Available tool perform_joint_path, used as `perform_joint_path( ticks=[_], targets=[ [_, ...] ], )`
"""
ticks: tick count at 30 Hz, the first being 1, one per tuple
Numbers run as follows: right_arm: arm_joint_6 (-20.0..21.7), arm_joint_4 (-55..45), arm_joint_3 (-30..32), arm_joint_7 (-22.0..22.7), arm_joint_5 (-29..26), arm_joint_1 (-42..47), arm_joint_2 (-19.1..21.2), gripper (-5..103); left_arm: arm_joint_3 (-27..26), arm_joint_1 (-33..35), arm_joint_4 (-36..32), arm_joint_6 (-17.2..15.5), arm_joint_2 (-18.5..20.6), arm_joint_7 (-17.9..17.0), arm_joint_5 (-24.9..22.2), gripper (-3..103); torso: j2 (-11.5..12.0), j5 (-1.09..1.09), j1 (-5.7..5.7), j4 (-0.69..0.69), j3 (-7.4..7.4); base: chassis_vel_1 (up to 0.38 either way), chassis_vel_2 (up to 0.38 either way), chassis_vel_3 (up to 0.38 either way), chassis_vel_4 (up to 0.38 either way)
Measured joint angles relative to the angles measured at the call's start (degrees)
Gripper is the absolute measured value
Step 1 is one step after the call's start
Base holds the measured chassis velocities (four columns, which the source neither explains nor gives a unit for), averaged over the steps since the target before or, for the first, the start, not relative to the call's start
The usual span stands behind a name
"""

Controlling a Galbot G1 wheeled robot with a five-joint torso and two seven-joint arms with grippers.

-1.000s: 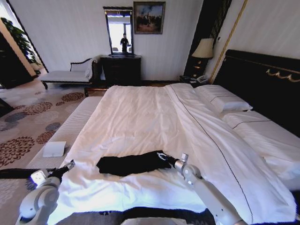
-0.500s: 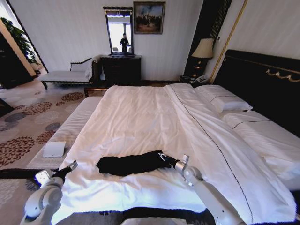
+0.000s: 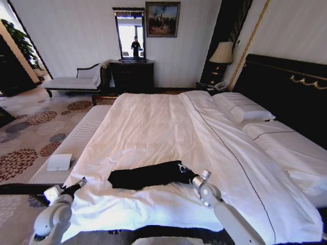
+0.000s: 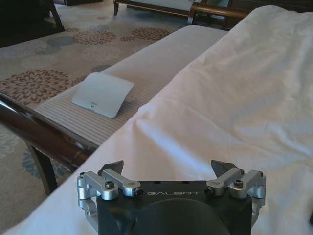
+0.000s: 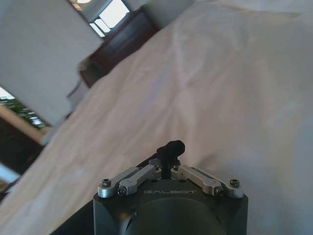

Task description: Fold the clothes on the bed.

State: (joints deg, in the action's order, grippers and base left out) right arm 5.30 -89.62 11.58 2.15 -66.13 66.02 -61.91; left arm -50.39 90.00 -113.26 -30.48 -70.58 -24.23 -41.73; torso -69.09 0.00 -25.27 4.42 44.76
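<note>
Head view: a dark garment (image 3: 145,175) lies folded long on the white bed (image 3: 153,127). The right pincer (image 3: 182,170) is clamped on its right end; the left pincer (image 3: 80,182), jaws apart, sits well left of it.

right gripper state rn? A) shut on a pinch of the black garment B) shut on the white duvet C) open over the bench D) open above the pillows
A: the right gripper has its fingers closed together on a pinch of the black garment, at that garment's end on the bed, as the head view also shows.
</note>
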Motion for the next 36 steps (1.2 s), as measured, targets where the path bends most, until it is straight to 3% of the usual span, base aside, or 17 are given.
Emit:
perform_joint_path(
  ticks=[8, 10, 14, 15, 17, 18, 21, 23, 25, 26, 28, 29, 31, 33, 36],
  targets=[
    [-0.1, 3.1, -0.4, 3.1, 3.8, -1.1, -1.2, 1, 2.0, 0.3, 0.4, 2.6, -1.7, 1.8, 3.7, 100, 0.0, 0.01, 0.0, -0.01, 0.0, 0.0, 0.0, 0.0, 0.0],
    [-0.1, 3.4, -0.1, 5.2, 5.1, -1.4, -1.5, 9, 2.3, 0.2, 0.4, 5.0, -1.8, 3.5, 4.2, 100, 0.0, 0.01, 0.0, -0.02, 0.0, 0.0, 0.0, 0.0, 0.0],
    [-1.1, 1.9, 0.7, 8.9, 7.4, -0.8, -1.3, 20, 2.4, -1.3, -0.7, 6.3, -1.1, 4.5, -0.4, 100, 0.0, -0.02, 0.0, -0.01, 0.0, 0.0, 0.0, 0.0, 0.0],
    [-2.2, 0.5, 1.4, 12.7, 9.0, -0.6, -1.3, 25, 2.5, -3.6, -2.0, 6.1, -0.4, 4.3, -4.6, 100, 0.0, 0.01, 0.0, 0.0, 0.0, 0.0, 0.0, 0.0, 0.0],
    [-2.1, -1.8, 2.8, 21.0, 9.8, -0.5, -1.4, 36, 3.6, -8.9, -3.0, 4.1, 0.6, 2.7, -7.2, 100, 0.0, -0.02, 0.0, 0.02, 0.0, 0.0, 0.0, 0.0, 0.0],
    [-2.1, -1.8, 2.8, 21.0, 9.8, -0.5, -1.4, 36, 3.6, -8.9, -3.0, 4.1, 0.6, 2.7, -7.2, 100, 0.0, -0.02, 0.0, 0.02, 0.0, 0.0, 0.0, 0.0, 0.0],
    [-1.5, -2.5, 1.8, 27.6, 8.4, -2.2, -1.7, 52, 4.7, -14.4, -3.3, -0.8, 2.0, 0.3, -5.4, 100, 0.0, -0.01, -0.02, 0.03, 0.01, 0.0, 0.0, 0.0, 0.0],
    [-1.3, -2.5, 1.4, 28.1, 8.2, -2.6, -1.8, 52, 5.2, -15.5, -3.3, -2.0, 2.3, -0.2, -5.0, 100, 0.0, 0.02, -0.02, 0.0, 0.01, 0.0, 0.0, 0.0, 0.0],
    [-1.0, -2.9, 0.9, 28.6, 7.9, -2.7, -2.0, 69, 8.3, -17.7, -3.2, -5.7, 3.3, -2.1, -6.0, 100, 0.0, 0.02, -0.02, -0.02, 0.01, 0.0, 0.0, 0.0, 0.0],
    [-1.0, -2.9, 0.9, 28.6, 7.9, -2.7, -2.0, 69, 8.3, -17.7, -3.2, -5.7, 3.3, -2.1, -6.0, 100, 0.0, 0.02, -0.02, -0.02, 0.01, 0.0, 0.0, 0.0, 0.0],
    [-0.9, -3.4, 0.8, 28.6, 7.9, -2.5, -2.1, 74, 11.8, -18.7, -2.7, -7.9, 3.7, -3.4, -6.9, 100, 0.0, 0.0, -0.02, -0.02, 0.0, 0.0, 0.0, 0.0, 0.0],
    [-0.8, -3.9, 0.8, 28.6, 7.9, -1.8, -2.3, 79, 16.4, -20.3, -1.2, -9.5, 3.8, -4.5, -7.1, 100, 0.0, -0.02, -0.01, 0.0, 0.01, 0.0, 0.0, 0.0, 0.0],
    [-0.7, -4.4, 0.9, 28.7, 7.9, -1.0, -2.6, 90, 20.6, -22.1, 1.4, -10.8, 3.7, -5.5, -6.8, 100, 0.0, 0.01, -0.01, 0.02, 0.01, 0.0, 0.0, 0.0, 0.0],
    [-0.6, -4.5, 0.9, 28.7, 7.9, -0.9, -2.7, 90, 21.3, -22.4, 1.9, -11.0, 3.6, -5.7, -6.8, 100, 0.0, 0.0, -0.02, 0.02, 0.01, 0.0, 0.0, 0.0, 0.0],
    [-0.2, -5.1, 1.2, 29.1, 8.0, 0.0, -3.3, 99, 26.2, -25.6, 6.2, -11.9, 3.0, -9.2, -9.6, 100, 0.0, 0.0, -0.02, 0.0, 0.01, 0.0, 0.0, 0.0, 0.0]
  ],
)
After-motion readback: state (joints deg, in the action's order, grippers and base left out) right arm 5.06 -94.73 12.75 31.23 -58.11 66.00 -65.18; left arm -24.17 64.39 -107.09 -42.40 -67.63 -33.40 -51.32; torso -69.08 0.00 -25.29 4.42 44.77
